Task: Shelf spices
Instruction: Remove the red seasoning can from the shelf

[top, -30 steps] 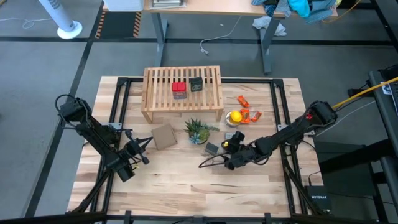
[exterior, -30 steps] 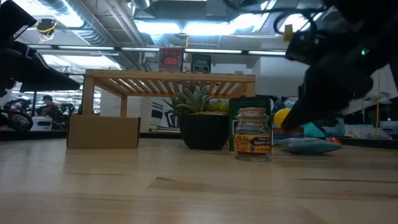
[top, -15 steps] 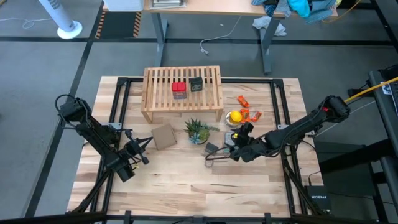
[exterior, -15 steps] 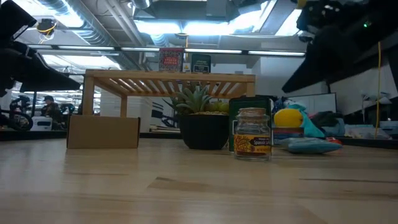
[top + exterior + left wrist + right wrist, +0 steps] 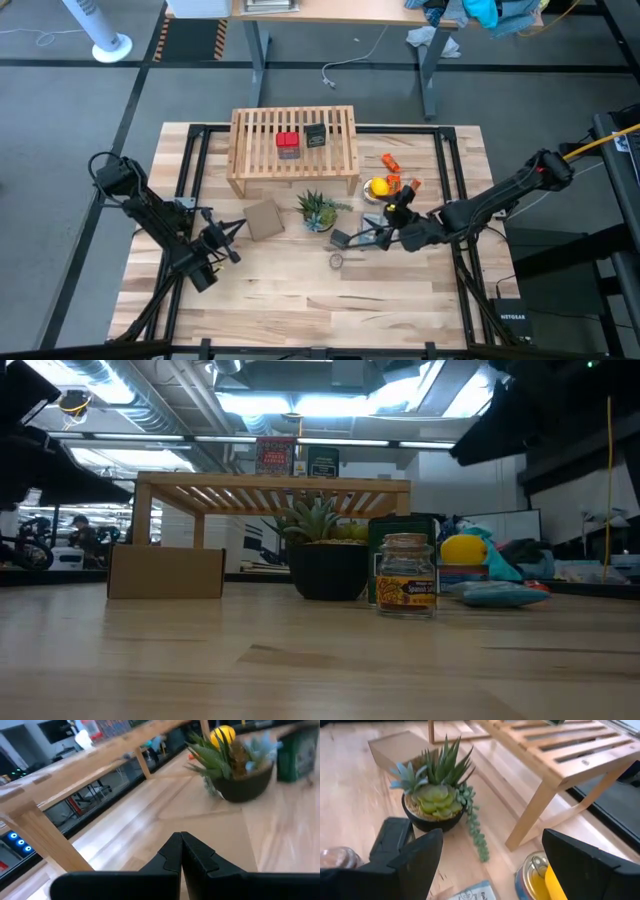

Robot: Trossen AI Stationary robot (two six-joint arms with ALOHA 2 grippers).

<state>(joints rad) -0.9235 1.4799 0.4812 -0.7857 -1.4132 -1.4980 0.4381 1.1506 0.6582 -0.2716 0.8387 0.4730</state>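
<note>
Having pulled back rightward, right tool (image 5: 352, 242) gapes empty beside small jar (image 5: 337, 260).

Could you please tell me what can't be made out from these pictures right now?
- Low view: the green tin is mostly hidden behind the spice jar.
- Low view: the right claw is cut off by the top edge.
- High view: the labels on the red tin and dark tin are too small to read.

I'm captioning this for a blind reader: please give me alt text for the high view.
Seen from above, a wooden shelf carries a red tin and a dark tin, while a small jar stands on the table. The right end effector is open beside the jar; the left end effector waits shut by a cardboard square.
</note>
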